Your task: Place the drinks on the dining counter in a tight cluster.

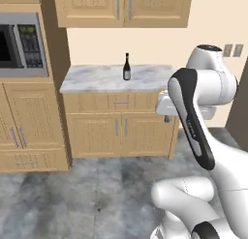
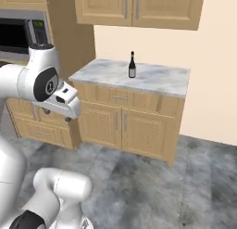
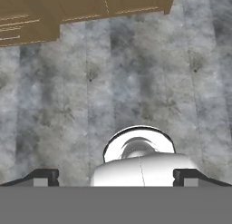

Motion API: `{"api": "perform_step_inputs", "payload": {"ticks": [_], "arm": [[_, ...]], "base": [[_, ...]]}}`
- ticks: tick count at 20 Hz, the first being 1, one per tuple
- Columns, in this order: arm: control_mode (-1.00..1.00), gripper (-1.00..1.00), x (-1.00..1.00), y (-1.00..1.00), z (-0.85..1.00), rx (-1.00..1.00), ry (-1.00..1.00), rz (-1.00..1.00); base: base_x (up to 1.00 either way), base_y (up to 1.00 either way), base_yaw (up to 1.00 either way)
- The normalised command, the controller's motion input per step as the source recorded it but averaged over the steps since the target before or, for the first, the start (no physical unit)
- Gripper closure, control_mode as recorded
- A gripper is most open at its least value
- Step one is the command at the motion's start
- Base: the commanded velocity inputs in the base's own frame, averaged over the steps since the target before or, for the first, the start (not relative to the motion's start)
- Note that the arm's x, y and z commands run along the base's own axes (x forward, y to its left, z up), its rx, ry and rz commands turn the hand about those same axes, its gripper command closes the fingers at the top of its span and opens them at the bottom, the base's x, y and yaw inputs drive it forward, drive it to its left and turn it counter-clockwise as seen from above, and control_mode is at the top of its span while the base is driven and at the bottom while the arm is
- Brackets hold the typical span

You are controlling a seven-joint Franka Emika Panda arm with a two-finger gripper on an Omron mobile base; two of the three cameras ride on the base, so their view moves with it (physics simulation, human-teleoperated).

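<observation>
A: On the short marble counter (image 1: 97,78) under the wall cabinets (image 1: 123,8), what stands there?

B: One wine bottle (image 1: 126,67), dark, long-necked, with a pale label, upright near the middle of the top, slightly toward the front edge. From the right base camera the same wine bottle (image 2: 132,65) stands alone on the marble.

A: And around it?

B: Tan wood base cabinets (image 1: 121,129) with drawers and two doors sit below the counter. To the left rises a tall wood unit holding a microwave (image 1: 22,42). Two pale wall plates (image 1: 232,50) show on the wall at far right. The floor (image 1: 72,199) is grey mottled stone.

A: Anything between the robot and the bottle?

B: The arm's own upper link and elbow stand in front of the counter's right end in the left base camera. The bottle is well apart from the arm.

A: Where is the gripper?

B: The gripper (image 3: 116,177) points down at the floor, with the foot of the base cabinets along the far edge of the hand camera's picture.

A: Its fingers?

B: The fingertips (image 3: 45,177) stand spread wide, one at each side, nothing between them.
</observation>
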Motion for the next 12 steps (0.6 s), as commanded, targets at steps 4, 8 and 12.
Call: {"api": "perform_step_inputs", "payload": {"ticks": [4,8,12], "arm": [[1.0,-1.0,0.0,0.0,0.0,0.0,0.0,0.0],[1.0,-1.0,0.0,0.0,0.0,0.0,0.0,0.0],[1.0,-1.0,0.0,0.0,0.0,0.0,0.0,0.0]], "base": [[1.0,0.33,-0.29],[1.0,0.41,-0.24],[1.0,0.3,-0.16]]}}
